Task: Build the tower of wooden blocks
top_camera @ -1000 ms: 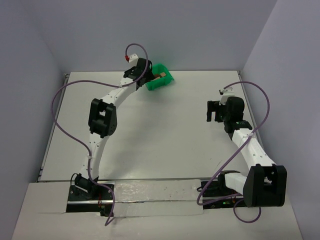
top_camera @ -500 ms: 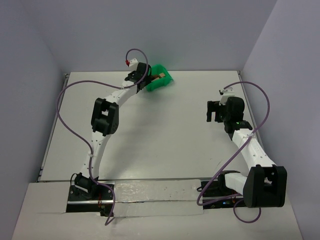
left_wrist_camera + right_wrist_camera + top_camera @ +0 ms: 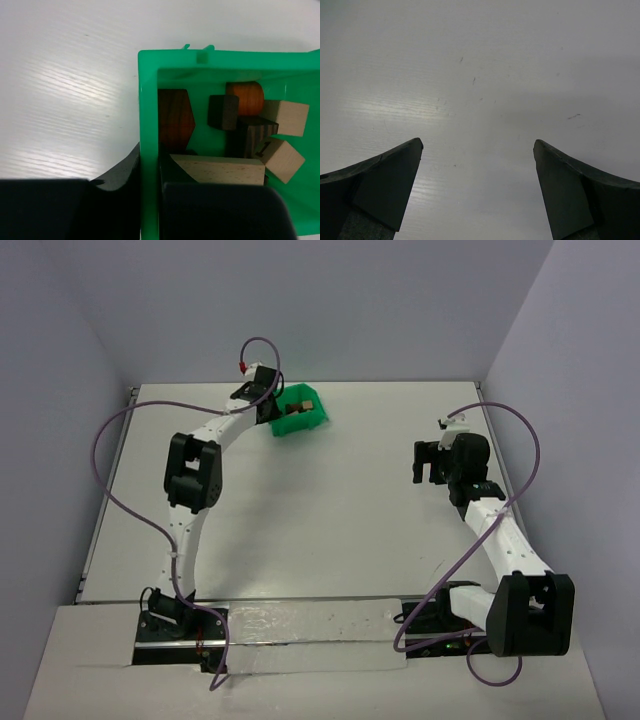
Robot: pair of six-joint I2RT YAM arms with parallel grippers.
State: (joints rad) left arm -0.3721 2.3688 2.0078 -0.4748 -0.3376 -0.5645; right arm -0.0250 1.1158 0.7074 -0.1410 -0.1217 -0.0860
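Low in the wrist view, my left tool (image 3: pixel 149 169) pinches a wall of the green bin (image 3: pixel 225 57). I should pull gently, keeping the wood blocks (image 3: pixel 220 170) inside. My right tool (image 3: pixel 477 185) hangs spread.

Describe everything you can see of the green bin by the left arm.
The green bin is a glossy plastic tub with thin straight walls and a small notch in one rim. It is open-topped and sits on the white table, toward its far edge. Loose wooden blocks lie inside, tan, reddish-brown and dark. The left pincer is shut on one side wall, one finger inside, one outside.
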